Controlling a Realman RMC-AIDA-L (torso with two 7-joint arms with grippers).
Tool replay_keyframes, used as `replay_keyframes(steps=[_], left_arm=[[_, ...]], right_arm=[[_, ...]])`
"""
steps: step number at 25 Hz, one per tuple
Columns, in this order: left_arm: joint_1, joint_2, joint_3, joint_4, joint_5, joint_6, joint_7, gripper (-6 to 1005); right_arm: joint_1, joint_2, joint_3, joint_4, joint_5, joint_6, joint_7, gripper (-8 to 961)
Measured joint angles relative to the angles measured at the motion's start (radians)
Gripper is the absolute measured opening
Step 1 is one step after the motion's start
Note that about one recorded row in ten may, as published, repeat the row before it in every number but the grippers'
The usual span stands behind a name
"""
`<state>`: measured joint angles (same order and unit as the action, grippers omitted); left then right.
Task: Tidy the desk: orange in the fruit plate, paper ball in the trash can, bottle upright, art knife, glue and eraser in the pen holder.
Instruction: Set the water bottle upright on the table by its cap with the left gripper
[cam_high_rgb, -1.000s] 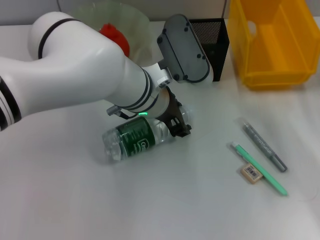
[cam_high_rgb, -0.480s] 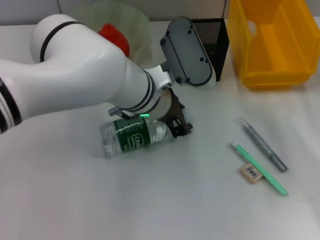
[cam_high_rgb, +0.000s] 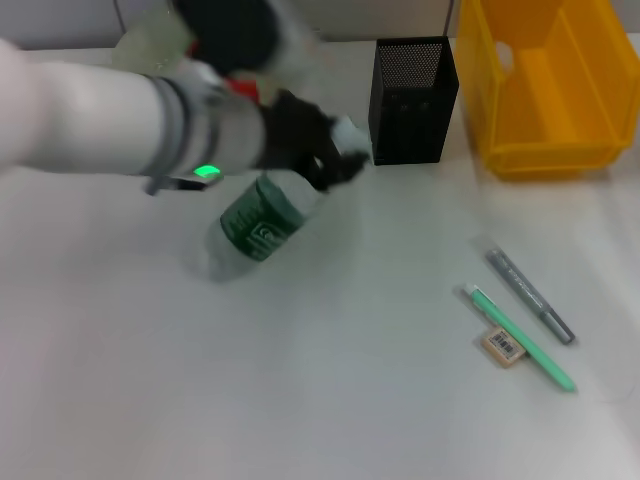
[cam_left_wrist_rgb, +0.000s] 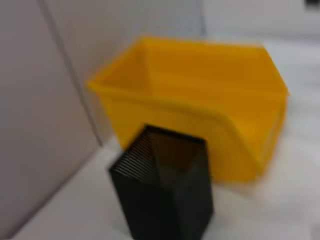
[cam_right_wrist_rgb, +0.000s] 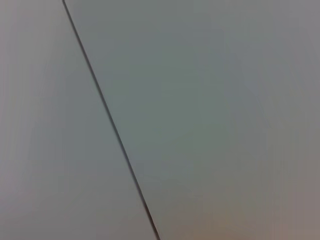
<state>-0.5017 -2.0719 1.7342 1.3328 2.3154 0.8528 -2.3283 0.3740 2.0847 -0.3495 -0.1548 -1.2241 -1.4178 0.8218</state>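
Note:
My left gripper (cam_high_rgb: 322, 160) is shut on the cap end of the bottle (cam_high_rgb: 257, 226), a clear one with a dark green label. The bottle leans steeply, its base on the table and its cap end up toward the pen holder (cam_high_rgb: 412, 100) (cam_left_wrist_rgb: 165, 192). Behind the arm a sliver of the orange (cam_high_rgb: 243, 88) shows in the pale-green fruit plate (cam_high_rgb: 150, 40). The yellow trash can (cam_high_rgb: 550, 85) (cam_left_wrist_rgb: 200, 100) stands at the back right. The tan eraser (cam_high_rgb: 503, 346), the green art knife (cam_high_rgb: 520, 340) and the grey glue (cam_high_rgb: 530, 297) lie at the front right. The paper ball is in the yellow trash can.
My left arm (cam_high_rgb: 90, 125) stretches across the back left of the table. The right wrist view shows only a plain grey surface with a dark line, and the right arm is nowhere in the head view.
My left arm has swung and its wrist has turned. The bottle's cap end has risen off the table, so the bottle went from lying flat to leaning steeply.

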Motion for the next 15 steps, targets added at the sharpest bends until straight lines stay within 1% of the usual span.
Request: replay_keyframes(steps=[1,2,4,5,6,7,8,10,11,12,13,14,15], left_arm=[[0.025,0.001,-0.038,0.01,-0.055,0.003,0.042,449],[0.06,0.001,-0.101,0.015,-0.142,0.012,0.111,449],[0.085,0.001,-0.156,0.01,-0.227,0.023,0.176,449],[0.104,0.001,-0.208,-0.007,-0.307,0.04,0.235,449],[0.104,0.001,-0.208,-0.007,-0.307,0.04,0.235,449],[0.118,0.002,-0.286,-0.052,-0.415,0.073,0.318,448],[0.124,0.002,-0.34,-0.095,-0.485,0.101,0.379,448],[0.127,0.002,-0.393,-0.142,-0.55,0.13,0.44,448],[0.127,0.002,-0.393,-0.142,-0.55,0.13,0.44,448],[0.127,0.002,-0.432,-0.185,-0.598,0.154,0.485,448],[0.127,0.002,-0.432,-0.185,-0.598,0.154,0.485,448],[0.123,0.003,-0.495,-0.266,-0.67,0.196,0.572,448],[0.119,0.004,-0.533,-0.316,-0.701,0.215,0.619,448]], right_arm=[[0.003,0.0,0.0,0.0,0.0,0.0,0.0,731],[0.008,0.0,0.0,0.0,-0.001,0.0,0.0,731],[0.018,0.0,-0.002,0.0,-0.005,0.0,0.0,731],[0.018,0.0,-0.002,0.0,-0.005,0.0,0.0,731],[0.02,0.0,-0.002,0.0,-0.005,0.001,0.0,731],[0.021,0.0,-0.003,0.002,-0.006,0.001,0.0,731],[0.023,0.0,-0.003,0.004,-0.006,0.002,0.0,731],[0.024,0.0,-0.003,0.01,-0.006,0.003,0.0,731],[0.024,0.0,-0.003,0.012,-0.006,0.003,0.0,731],[0.025,0.0,-0.003,0.012,-0.006,0.003,0.0,731],[0.025,0.0,-0.003,0.012,-0.007,0.004,0.0,731],[0.025,0.0,-0.003,0.013,-0.007,0.004,0.0,731],[0.025,0.0,-0.003,0.013,-0.007,0.004,0.0,731]])
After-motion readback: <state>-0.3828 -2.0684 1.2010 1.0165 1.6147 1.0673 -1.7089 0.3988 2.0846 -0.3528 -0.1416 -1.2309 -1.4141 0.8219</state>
